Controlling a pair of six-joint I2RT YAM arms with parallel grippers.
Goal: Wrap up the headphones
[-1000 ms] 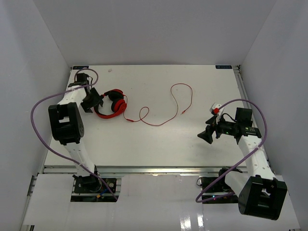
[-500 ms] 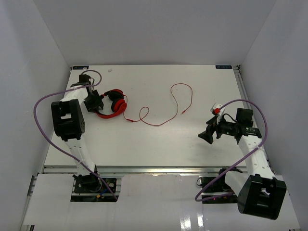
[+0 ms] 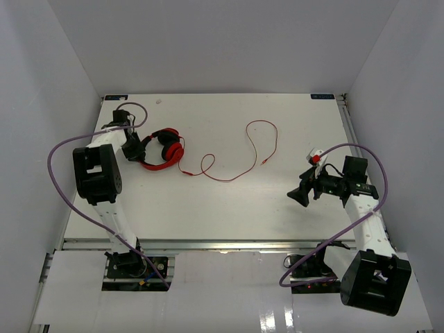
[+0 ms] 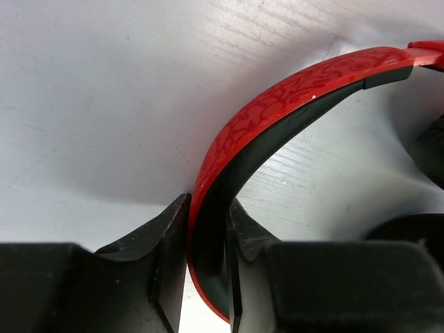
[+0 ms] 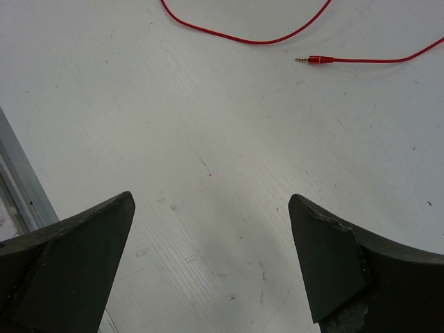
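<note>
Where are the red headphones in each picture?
Top external: headphones far left, at the left end effector.
Left wrist: headband crosses the middle, between the fingers.
Right wrist: only the cord and plug, near the top edge.
Shared landmark: the white table.

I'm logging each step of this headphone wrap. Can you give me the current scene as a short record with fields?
headphones: red over-ear headphones, black padding, on white table, far left
left gripper: closed on red headband
right gripper: open, empty, over bare table
cord: thin red cord, unwrapped, snaking right across table
plug: jack plug lying free near right gripper
</note>
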